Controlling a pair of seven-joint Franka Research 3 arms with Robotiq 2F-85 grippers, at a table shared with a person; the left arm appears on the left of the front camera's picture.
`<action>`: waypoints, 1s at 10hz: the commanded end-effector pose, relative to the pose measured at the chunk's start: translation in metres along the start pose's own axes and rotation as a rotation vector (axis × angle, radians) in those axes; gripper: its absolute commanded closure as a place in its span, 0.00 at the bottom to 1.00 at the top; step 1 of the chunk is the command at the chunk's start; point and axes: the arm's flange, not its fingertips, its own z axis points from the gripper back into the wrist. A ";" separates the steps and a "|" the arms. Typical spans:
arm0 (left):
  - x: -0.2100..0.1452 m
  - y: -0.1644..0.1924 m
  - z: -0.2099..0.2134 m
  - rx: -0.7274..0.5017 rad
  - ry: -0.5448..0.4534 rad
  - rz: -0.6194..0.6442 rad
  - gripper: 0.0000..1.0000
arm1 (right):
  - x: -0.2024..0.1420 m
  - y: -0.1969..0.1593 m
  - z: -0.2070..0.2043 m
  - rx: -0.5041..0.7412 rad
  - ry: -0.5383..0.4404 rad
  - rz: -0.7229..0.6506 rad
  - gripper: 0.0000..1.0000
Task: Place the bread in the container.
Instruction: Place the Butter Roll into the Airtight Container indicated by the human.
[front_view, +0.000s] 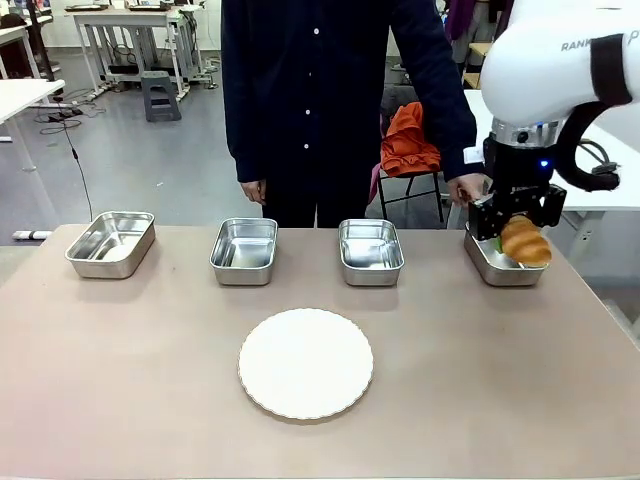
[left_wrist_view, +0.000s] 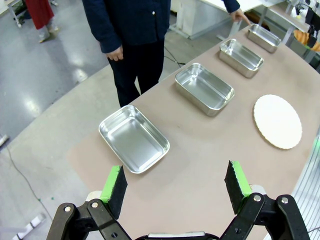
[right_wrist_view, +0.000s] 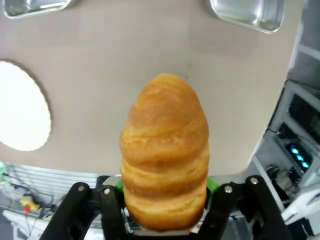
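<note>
From the front, our right pincer (front_view: 519, 232) clenches the ridged golden croissant (front_view: 526, 242) just above the rightmost steel pan (front_view: 497, 266), long axis tilted. Left wrist: our left pincer (left_wrist_view: 176, 185) hangs released above the bench (left_wrist_view: 200, 150). Right wrist: croissant (right_wrist_view: 165, 150) points outward

text: "RANK" | on: white right arm (front_view: 560, 60) | partly cut off

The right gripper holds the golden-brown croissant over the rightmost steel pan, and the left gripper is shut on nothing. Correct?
Not quite. The left gripper is open: the left wrist view shows its green-padded fingers spread wide. The right gripper does hold the golden-brown croissant over the rightmost steel pan.
</note>
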 end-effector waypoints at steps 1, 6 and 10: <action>0.000 0.000 0.001 -0.007 -0.006 -0.002 0.00 | 0.001 0.012 0.014 0.020 0.021 -0.054 0.67; 0.000 0.000 0.001 -0.007 -0.006 -0.002 0.00 | 0.054 -0.094 -0.005 0.145 -0.110 -0.137 0.67; 0.000 0.000 0.001 -0.007 -0.006 -0.002 0.00 | 0.104 -0.138 -0.077 0.212 -0.075 -0.067 0.67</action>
